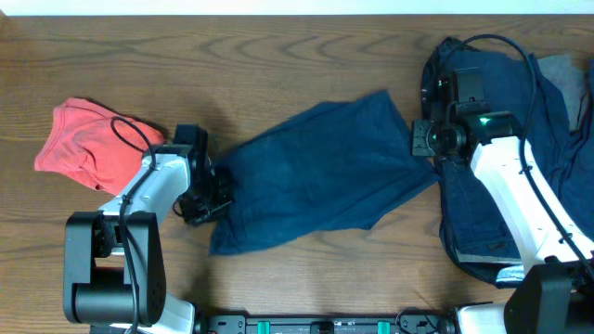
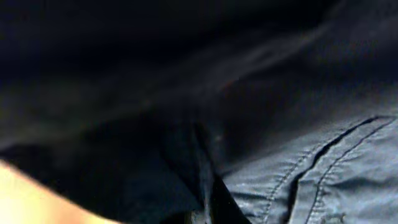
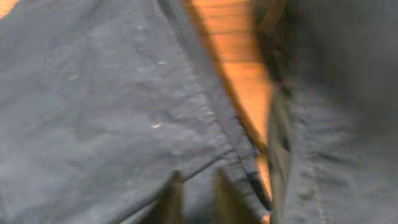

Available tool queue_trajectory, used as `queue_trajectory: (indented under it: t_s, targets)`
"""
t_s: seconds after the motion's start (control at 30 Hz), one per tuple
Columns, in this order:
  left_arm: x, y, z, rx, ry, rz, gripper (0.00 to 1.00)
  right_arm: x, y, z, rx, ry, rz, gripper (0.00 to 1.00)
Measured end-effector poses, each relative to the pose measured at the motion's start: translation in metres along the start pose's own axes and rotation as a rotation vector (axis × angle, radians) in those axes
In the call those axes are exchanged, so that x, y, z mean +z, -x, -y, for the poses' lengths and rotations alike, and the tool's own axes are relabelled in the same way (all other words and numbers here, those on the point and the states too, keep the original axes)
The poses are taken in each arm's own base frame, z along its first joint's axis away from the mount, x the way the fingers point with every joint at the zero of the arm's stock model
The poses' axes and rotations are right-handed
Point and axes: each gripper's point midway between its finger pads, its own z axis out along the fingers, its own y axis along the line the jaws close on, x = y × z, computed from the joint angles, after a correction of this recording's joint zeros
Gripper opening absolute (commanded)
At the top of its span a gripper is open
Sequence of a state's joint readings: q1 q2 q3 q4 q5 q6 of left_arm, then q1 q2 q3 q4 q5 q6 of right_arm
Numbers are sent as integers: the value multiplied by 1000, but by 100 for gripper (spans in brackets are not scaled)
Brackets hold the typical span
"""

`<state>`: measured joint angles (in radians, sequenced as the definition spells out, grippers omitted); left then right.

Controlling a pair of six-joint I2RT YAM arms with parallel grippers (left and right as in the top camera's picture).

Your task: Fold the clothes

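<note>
Left end effector [image 1: 210, 196], right end effector [image 1: 428, 139] — both angled inward.

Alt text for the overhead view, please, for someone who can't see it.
A dark blue garment lies spread on a wooden table, the left gripper at its left edge, the right gripper at its right. A crumpled red garment sits far left, a heap of dark blue clothes far right.

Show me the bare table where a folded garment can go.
Widest free patch: the far strip of the table, beyond the red garment and the spread blue garment. A narrower strip runs along the near edge, below the blue garment, between the left arm and the right arm. Crowded: the right end, heaped with dark blue clothes.
</note>
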<state>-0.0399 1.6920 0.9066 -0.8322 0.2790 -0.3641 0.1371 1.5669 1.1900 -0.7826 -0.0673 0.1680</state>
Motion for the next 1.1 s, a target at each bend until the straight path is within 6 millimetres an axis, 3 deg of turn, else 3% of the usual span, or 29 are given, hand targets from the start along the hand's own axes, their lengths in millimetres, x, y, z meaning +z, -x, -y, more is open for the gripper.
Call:
queue_trajectory:
  t_s: [0.13,0.33,0.43,0.8,0.97,1.03,1.1]
  targets:
    - [-27,-16,-1,-10,28,-59,6,9,-9,-26,-86,125,-48,1]
    - [-103,-7,23,39,-53,111,6,38,-43,-86,-244,271,-176,1]
    - [-129,-7,32,65,-103,194,6,52,-65,-122,-324,347,-236,1]
    - [-166,-3,61,100,-283,344,6,96,-171,-260,-618,611,-371,1]
    - [-176,-1,80,108,-389,354,6,94,-187,-307,-685,692,-291,3]
    - [-177,-3,83,101,-410,344,6,95,-188,-316,-692,693,-264,13]
    - [-177,-4,84,94,-421,337,6,94,-186,-317,-687,681,-262,16]
